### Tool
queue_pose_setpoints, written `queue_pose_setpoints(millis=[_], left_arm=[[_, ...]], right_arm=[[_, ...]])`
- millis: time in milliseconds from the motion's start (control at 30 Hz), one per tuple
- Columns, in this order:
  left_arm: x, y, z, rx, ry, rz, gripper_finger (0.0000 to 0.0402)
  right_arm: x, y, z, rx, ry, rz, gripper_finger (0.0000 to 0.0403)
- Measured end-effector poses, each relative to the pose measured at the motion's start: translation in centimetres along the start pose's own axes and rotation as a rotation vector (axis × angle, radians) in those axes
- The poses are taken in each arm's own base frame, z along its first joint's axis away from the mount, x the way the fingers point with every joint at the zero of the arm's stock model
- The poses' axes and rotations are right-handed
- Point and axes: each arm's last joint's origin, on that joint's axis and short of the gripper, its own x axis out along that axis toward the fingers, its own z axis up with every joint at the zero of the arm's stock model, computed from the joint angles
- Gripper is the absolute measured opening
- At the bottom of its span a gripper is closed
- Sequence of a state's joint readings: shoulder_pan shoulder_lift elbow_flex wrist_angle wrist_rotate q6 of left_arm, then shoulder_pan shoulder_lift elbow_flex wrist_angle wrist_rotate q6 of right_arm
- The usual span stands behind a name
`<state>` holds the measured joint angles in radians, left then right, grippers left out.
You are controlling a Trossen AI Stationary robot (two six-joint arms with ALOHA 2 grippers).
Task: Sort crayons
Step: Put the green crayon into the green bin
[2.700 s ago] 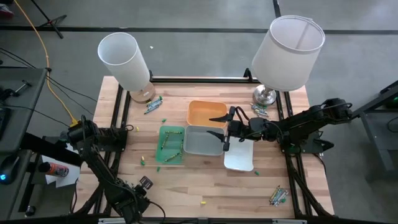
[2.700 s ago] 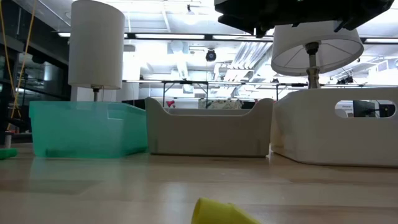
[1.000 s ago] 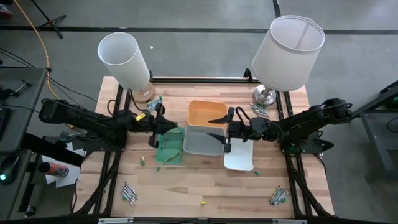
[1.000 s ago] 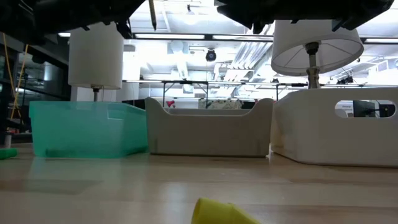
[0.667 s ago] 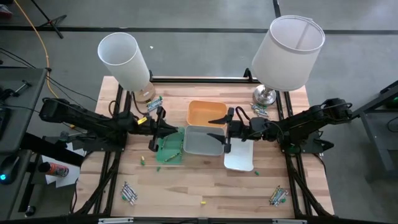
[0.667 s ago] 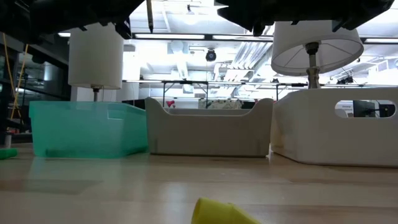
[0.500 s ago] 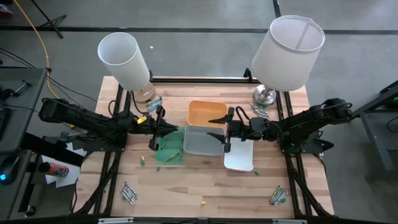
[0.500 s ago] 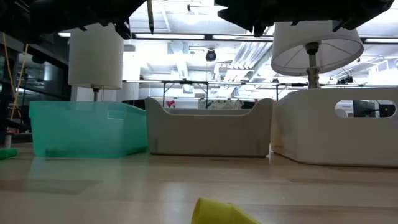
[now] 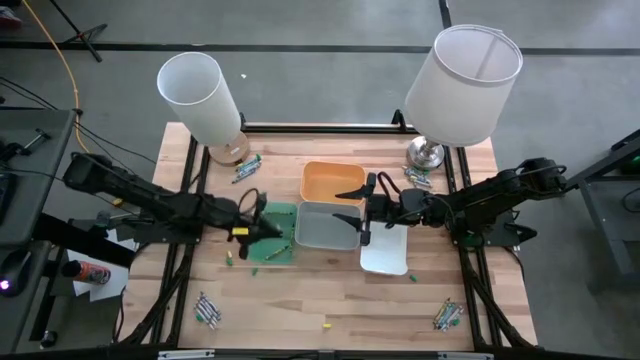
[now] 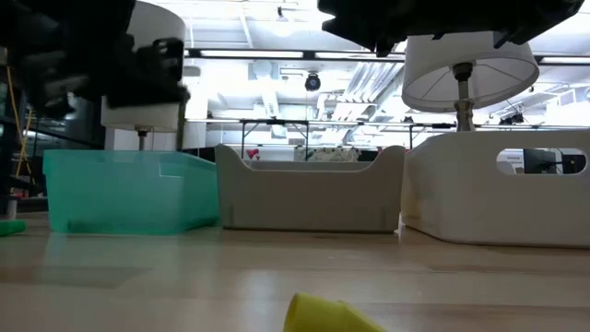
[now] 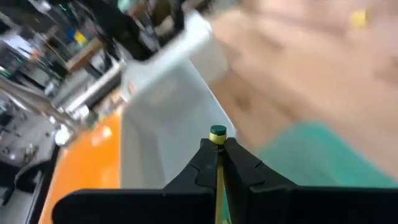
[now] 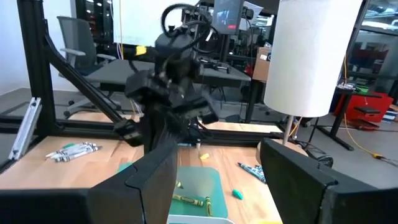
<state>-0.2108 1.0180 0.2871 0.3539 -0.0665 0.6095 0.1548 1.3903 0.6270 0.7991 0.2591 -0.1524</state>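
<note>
Wooden table (image 9: pixel 330 300) with trays: left gripper (image 9: pixel 243 229), pinching a green crayon (image 11: pixel 217 133) lengthwise, hangs over the green tray (image 9: pixel 283 247); right gripper (image 9: pixel 352 212) waits spread.

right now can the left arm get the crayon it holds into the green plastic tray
Probably yes: the left gripper, shut on a green-tipped crayon, hangs over the green plastic tray, whose top is open, and nothing blocks the drop.

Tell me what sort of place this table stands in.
Probably a robotics lab or workshop: a wooden table on a dark metal frame, an office chair and screen behind, and cables on a bare floor.
</note>
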Motion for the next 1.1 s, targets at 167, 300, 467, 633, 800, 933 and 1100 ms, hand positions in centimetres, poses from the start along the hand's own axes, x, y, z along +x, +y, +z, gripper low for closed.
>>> queue_pose_setpoints(millis=[167, 300, 467, 633, 800, 933, 1100], left_arm=[[-0.1, -0.3, 0.0, 0.001, 0.056, 0.059, 0.0], [-0.1, -0.4, 0.2, -0.024, 0.093, 0.128, 0.001], [-0.2, -0.6, 0.3, -0.052, 0.148, 0.224, 0.0045], [-0.2, -0.4, 1.3, -0.112, 0.134, 0.241, 0.0099], [-0.3, 0.4, 4.1, -0.196, 0.043, 0.246, 0.0141], [-0.8, 1.0, 7.0, -0.227, -0.078, 0.245, 0.0157], [-1.4, 1.6, 9.0, -0.311, -0.264, 0.283, 0.0158]], right_arm=[[0.0, 0.0, 0.0, -0.007, 0.005, 0.001, 0.0224], [0.0, 0.0, 0.0, -0.007, 0.005, 0.001, 0.0224], [0.0, 0.0, 0.0, -0.007, 0.005, 0.001, 0.0224], [0.0, 0.0, 0.0, -0.011, 0.005, 0.001, 0.0224], [0.0, 0.0, 0.0, -0.007, 0.005, 0.001, 0.0224], [0.0, 0.1, 0.0, -0.011, 0.005, 0.002, 0.0224], [-0.3, 0.0, 0.3, -0.013, 0.0, 0.004, 0.0224]])
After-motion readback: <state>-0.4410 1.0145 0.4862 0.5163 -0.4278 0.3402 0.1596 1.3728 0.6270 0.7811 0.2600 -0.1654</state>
